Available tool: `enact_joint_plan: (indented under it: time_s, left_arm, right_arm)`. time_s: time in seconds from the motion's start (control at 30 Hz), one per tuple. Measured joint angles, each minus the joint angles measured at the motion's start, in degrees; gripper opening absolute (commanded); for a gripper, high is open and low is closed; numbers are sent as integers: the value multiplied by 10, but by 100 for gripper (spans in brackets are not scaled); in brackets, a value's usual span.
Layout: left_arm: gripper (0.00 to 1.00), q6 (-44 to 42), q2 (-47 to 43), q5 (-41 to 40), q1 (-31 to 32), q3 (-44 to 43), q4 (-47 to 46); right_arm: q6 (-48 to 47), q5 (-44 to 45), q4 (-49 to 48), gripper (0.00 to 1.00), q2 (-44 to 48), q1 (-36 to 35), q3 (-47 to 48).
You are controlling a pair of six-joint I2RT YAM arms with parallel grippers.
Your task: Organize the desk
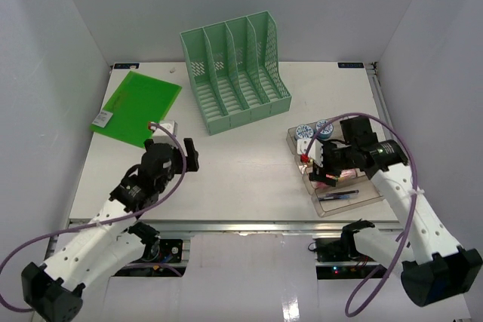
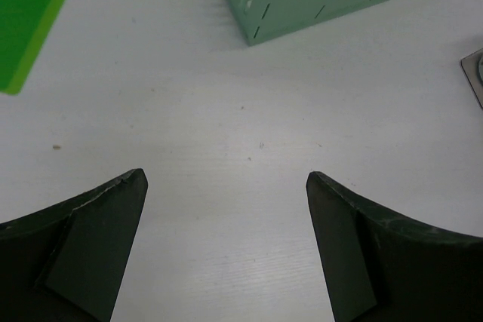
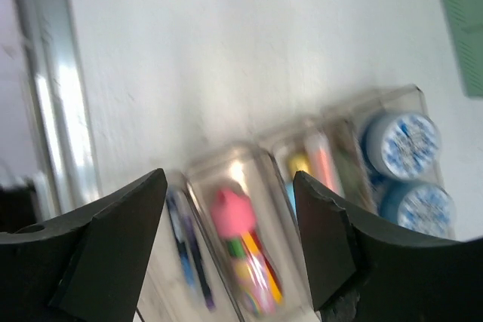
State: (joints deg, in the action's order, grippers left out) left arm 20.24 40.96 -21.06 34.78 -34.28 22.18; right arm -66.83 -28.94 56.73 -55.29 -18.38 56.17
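The white desk (image 1: 249,164) carries a clear stepped tray (image 1: 371,198) at its right. My right gripper (image 1: 321,168) hovers over that tray, open, with nothing between its fingers (image 3: 121,224). Below the jaws, in the middle compartment, lies a multicoloured pen with a pink cap (image 3: 231,213); the wrist view is blurred. Dark pens (image 3: 185,239) lie in the compartment beside it, and two blue tape rolls (image 3: 400,145) sit at the tray's far end. My left gripper (image 1: 189,154) is wide open over bare desk (image 2: 226,96) at left of centre, holding nothing.
A green slotted file rack (image 1: 234,73) stands at the back centre. A flat green folder (image 1: 136,107) lies at the back left with a small white item (image 1: 163,126) at its near corner. A metal rail (image 1: 241,225) runs along the desk's front edge.
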Motion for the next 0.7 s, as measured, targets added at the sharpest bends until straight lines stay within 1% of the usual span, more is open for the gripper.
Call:
enact_joint_plan:
  time_s: [0.1,0.17,0.23,0.3,0.37,0.4,0.47,0.53,0.7]
  left_arm:
    - [98,19,39,95,-158,-1,-3]
    - [98,33,64,168,-249,-1,-9]
    - [97,54,96,256,-344,-1,-20]
    - [98,82,139,340,-447,-2,-47]
    - [98,112,185,389,-517,-3,-75]
    - [98,127,204,409,-538,-3,-88]
    - [98,159,234,440,-562,-3,-114]
    - [98,188,257,446,-575,-7,-139]
    - [98,243,289,409,-596,-35,-187]
  right_arm:
    - [69,-91,-42,79,-58,0,-11]
    - [112,-139,-69,80,-82,-1,-17]
    - [150,-185,-93,83,-100,0,-19]
    - [175,-237,-116,83,-112,5,-20]
    - [191,-281,-133,83,-118,17,-23]
    - [197,-300,-139,83,-118,26,-27]
    - [202,-334,-148,83,-118,48,-37]
    - [206,-353,-151,83,-117,68,-45]
    - [215,-379,-154,84,-99,83,-54]
